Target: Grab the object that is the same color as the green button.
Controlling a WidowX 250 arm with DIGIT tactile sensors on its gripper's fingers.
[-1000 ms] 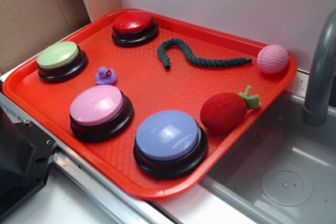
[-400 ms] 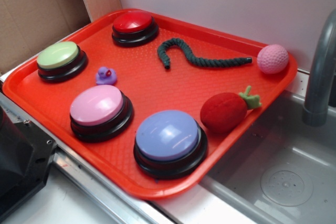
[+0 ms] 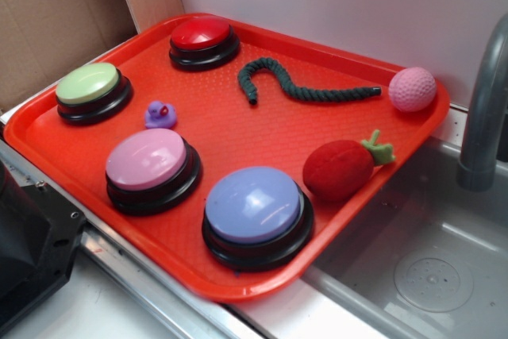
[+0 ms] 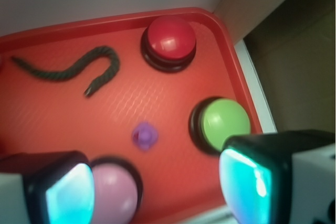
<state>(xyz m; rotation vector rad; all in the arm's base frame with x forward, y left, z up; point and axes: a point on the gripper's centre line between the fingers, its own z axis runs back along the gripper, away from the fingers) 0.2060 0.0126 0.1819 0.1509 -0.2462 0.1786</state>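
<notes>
Rope lies curled on tray, untouched.

Toy kitchen, sink (grey faucet)

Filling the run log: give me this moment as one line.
phase: approach | gripper: open, empty, high above tray | target: green rope untouched, between red button and pink ball | reference: green button

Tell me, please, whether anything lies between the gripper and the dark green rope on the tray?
Nothing visible blocks it. The open gripper hovers above the purple duck, and bare tray separates the duck from the rope.
</notes>
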